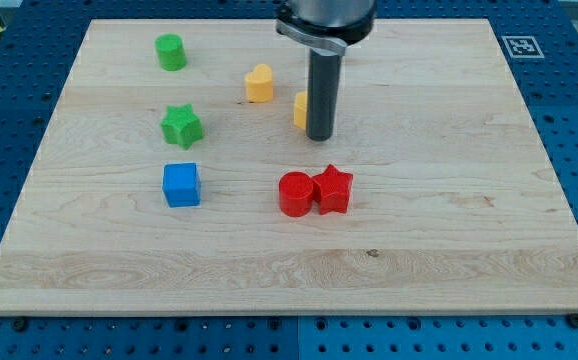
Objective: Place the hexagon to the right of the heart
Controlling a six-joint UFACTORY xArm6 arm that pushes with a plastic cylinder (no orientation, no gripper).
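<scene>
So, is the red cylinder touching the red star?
Yes, the red cylinder sits directly against the red star on its right, with no gap showing.

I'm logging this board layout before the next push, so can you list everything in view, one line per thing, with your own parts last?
green cylinder: 1, green, top left
green star: 1, green, left of centre
blue cube: 1, blue, below the green star
yellow heart: 1, yellow, upper centre
yellow hexagon: 1, yellow, right of the heart, partly hidden by my rod
red cylinder: 1, red, lower centre
red star: 1, red, touching the red cylinder's right
wooden board: 1, light wood
my tip: 1, dark, at the hexagon's right side
</scene>
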